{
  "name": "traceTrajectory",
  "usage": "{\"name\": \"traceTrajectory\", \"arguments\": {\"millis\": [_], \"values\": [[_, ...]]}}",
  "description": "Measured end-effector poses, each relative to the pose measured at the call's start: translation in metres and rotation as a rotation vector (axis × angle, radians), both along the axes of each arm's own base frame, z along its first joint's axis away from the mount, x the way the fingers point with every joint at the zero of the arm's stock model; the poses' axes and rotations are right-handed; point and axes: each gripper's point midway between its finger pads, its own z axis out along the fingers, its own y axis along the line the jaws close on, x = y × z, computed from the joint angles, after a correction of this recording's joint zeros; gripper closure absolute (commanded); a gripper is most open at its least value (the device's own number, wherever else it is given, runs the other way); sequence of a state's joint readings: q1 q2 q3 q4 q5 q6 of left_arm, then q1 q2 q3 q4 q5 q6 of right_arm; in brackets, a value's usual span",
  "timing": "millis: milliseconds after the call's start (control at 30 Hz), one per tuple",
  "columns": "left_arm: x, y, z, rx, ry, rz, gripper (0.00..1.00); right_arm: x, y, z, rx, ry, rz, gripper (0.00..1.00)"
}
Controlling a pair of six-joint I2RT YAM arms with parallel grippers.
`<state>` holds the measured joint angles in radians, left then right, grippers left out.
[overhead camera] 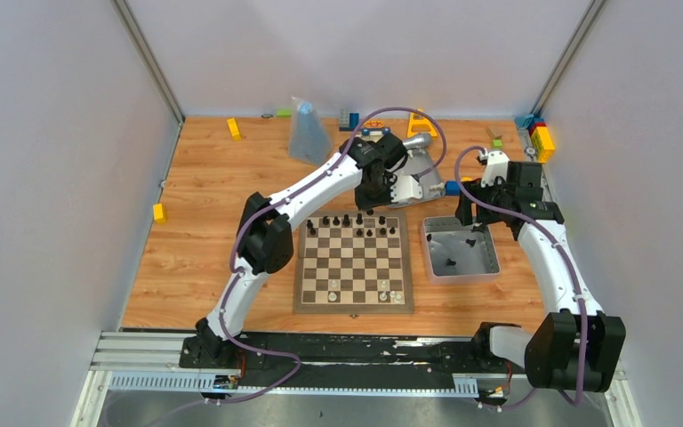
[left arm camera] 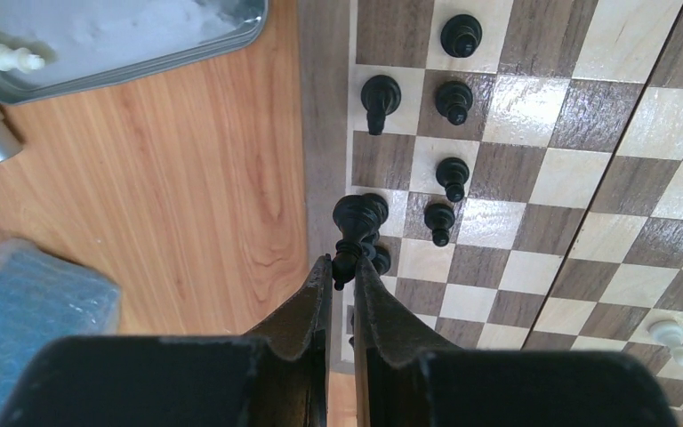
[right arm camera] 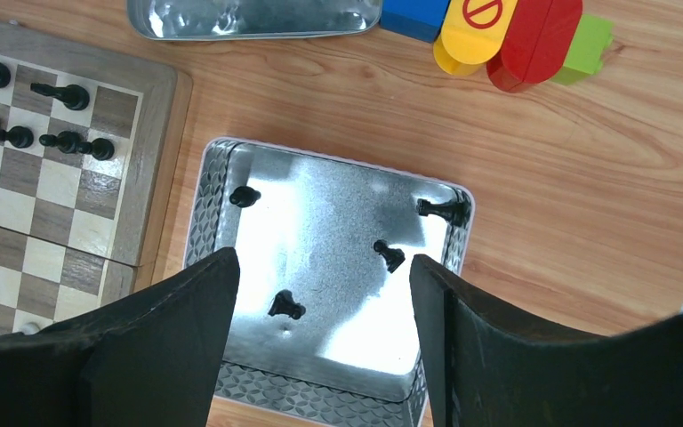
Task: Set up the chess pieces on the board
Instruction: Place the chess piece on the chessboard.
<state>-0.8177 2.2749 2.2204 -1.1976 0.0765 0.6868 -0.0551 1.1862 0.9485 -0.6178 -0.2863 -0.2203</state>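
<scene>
The wooden chessboard [overhead camera: 353, 261] lies mid-table; it also shows in the left wrist view [left arm camera: 534, 178] and the right wrist view [right arm camera: 18, 178]. Several black pieces [overhead camera: 358, 222] stand on its far rows and a few cream ones [overhead camera: 389, 294] near its front. My left gripper [left arm camera: 344, 265] is shut on a tall black piece [left arm camera: 357, 222], held over the board's far edge [overhead camera: 380, 197]. My right gripper [right arm camera: 320, 267] is open and empty above a grey tray [right arm camera: 218, 178] that holds several loose black pieces [right arm camera: 286, 306]; in the top view it hangs over that tray [overhead camera: 476, 212].
A second metal tray [overhead camera: 420, 169] lies behind the board, with a cream piece [left arm camera: 0, 57] in it. Colourful toy blocks [right arm camera: 507, 36] sit at the back right, a yellow block [overhead camera: 159, 213] at the left, and a clear bag [overhead camera: 307, 133] at the back.
</scene>
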Motion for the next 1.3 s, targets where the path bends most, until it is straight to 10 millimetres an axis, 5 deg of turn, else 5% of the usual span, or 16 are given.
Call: {"name": "traceTrajectory", "arguments": {"millis": [367,1300], "values": [[-0.004,-0.001,-0.022,0.055,0.021,-0.008,0.92,0.001,-0.003,0.001,-0.004,-0.005,-0.013,0.28],[-0.006,-0.009,-0.04,0.079,0.027,-0.024,0.85,0.002,-0.003,-0.001,-0.002,0.0,-0.011,0.28]]}}
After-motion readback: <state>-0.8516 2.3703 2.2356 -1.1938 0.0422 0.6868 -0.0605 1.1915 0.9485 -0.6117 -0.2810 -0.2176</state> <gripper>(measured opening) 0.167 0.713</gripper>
